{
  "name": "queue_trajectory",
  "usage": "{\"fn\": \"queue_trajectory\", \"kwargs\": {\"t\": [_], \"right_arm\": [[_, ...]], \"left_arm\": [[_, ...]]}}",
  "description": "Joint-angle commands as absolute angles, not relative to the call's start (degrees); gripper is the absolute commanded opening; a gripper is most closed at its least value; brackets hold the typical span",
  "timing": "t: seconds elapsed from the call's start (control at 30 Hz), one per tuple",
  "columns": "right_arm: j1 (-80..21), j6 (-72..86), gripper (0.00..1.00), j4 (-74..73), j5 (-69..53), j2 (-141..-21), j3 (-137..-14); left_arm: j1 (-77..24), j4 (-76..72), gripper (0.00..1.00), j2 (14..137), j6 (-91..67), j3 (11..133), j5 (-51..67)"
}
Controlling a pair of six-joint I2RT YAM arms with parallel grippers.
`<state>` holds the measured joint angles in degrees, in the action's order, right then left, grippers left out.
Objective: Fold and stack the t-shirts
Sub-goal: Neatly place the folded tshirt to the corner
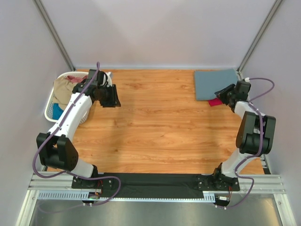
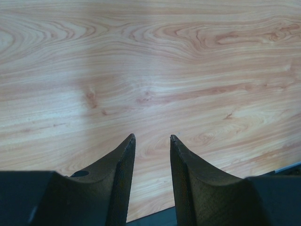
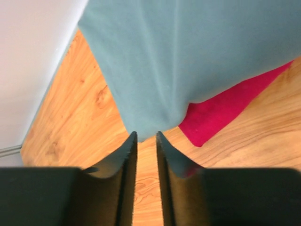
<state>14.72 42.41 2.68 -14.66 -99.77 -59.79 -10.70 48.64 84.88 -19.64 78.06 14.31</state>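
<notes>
A slate grey-blue t-shirt (image 1: 215,84) lies folded flat at the table's back right. A crimson-pink t-shirt (image 1: 215,102) pokes out from under its near edge. My right gripper (image 1: 220,94) sits low at that edge. In the right wrist view its fingertips (image 3: 146,135) stand slightly open with bare wood between them, and the grey-blue shirt's corner (image 3: 188,52) lies just beyond the tips, with the crimson cloth (image 3: 221,113) to the right. My left gripper (image 1: 114,101) hangs open above bare table (image 2: 152,137), holding nothing. A tan t-shirt (image 1: 63,89) and a bright-blue one (image 1: 57,110) lie in the basket.
A white slatted laundry basket (image 1: 48,112) stands at the table's left edge, right beside my left arm. Grey walls close in the back and both sides. A black strip (image 1: 155,181) runs along the near edge between the arm bases.
</notes>
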Motion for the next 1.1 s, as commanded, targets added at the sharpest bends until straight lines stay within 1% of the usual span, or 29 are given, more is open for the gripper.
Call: {"fn": "queue_trajectory", "kwargs": {"t": [0.0,0.17,0.47,0.57,0.73,0.93,1.07], "right_arm": [[14.59,40.60,0.21,0.18,-16.17,-98.70,-59.86],[13.54,42.89,0.19,2.98,-17.49,-101.68,-56.96],[12.57,47.02,0.19,7.56,-16.17,-111.35,-59.85],[12.66,47.37,0.19,8.00,-14.86,-114.08,-62.39],[12.66,47.02,0.20,4.84,-13.10,-117.94,-70.37],[12.66,46.32,0.20,2.38,-15.46,-117.96,-75.41],[12.57,45.09,0.22,2.03,-18.36,-110.06,-69.80]], "left_arm": [[-10.81,47.55,0.43,84.73,-19.42,77.78,15.03],[-11.16,47.37,0.43,84.55,-19.42,77.61,14.59],[-11.16,47.46,0.43,83.67,-19.25,77.70,12.92],[-11.16,47.46,0.43,83.32,-19.34,77.96,12.75],[-11.16,47.63,0.43,82.97,-19.25,78.40,12.48],[-11.16,47.11,0.43,82.01,-19.51,78.05,12.48],[-11.16,46.76,0.43,80.25,-19.95,78.13,12.74]]}}
